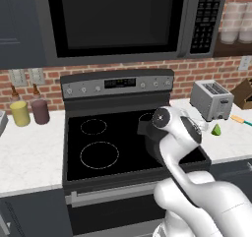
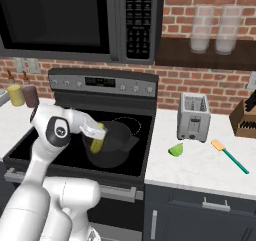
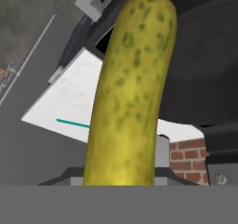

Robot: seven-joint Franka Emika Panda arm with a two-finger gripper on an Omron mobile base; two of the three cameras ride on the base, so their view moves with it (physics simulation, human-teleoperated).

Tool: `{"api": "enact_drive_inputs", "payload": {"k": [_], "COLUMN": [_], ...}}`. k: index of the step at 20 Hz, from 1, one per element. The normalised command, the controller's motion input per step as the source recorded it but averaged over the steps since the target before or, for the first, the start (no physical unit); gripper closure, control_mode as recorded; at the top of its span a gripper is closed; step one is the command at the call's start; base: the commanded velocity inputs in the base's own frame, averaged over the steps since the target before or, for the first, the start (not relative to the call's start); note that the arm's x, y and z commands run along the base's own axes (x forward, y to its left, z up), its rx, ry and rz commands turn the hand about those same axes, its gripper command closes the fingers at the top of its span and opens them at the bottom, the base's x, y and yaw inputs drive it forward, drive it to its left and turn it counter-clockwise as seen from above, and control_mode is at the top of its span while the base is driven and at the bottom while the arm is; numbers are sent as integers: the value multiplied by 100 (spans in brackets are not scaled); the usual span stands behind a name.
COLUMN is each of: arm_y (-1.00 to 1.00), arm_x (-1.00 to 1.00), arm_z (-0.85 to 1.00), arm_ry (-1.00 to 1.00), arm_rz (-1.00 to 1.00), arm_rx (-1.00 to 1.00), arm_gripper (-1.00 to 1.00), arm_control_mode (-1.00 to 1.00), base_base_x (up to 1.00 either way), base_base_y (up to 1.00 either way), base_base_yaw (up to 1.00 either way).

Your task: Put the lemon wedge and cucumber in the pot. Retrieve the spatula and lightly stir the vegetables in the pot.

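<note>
- The fingers (image 2: 98,135) are grasping the cucumber (image 2: 97,144), left of centre in the right base view, hanging it over the near rim of the pot (image 2: 116,150) on the stove (image 1: 98,147).
- In the hand view the cucumber (image 3: 130,93) is running up the middle, with the pot (image 3: 204,69) at the right.
- Judging from this, the release is wanting the piece well inside the rim before letting go.
- The lemon wedge (image 2: 175,149) is lying on the desk (image 2: 200,167) right of centre, by the toaster (image 2: 193,116); the spatula (image 2: 229,155) farther right.

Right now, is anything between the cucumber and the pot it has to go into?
Nothing visible. The jaws hold the cucumber right over the open pot on the stove, with no lid or other item across the opening.
</note>
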Motion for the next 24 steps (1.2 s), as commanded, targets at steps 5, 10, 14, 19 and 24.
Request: {"api": "enact_drive_inputs", "payload": {"k": [5,10,14,19,24], "arm_y": [9,1,0,0,-2], "arm_x": [30,24,0,3,28], "arm_z": [-31,-4,28,19,-10], "arm_ry": [0,-1,2,1,0], "arm_rz": [0,0,0,0,0], "arm_rx": [0,0,0,0,0], "arm_gripper": [100,100,100,100,100], "arm_control_mode": [-100,-100,-100,-100,-100], "base_base_x": [0,0,0,0,0], "base_base_y": [0,0,0,0,0], "base_base_yaw": [0,0,0,0,0]}}
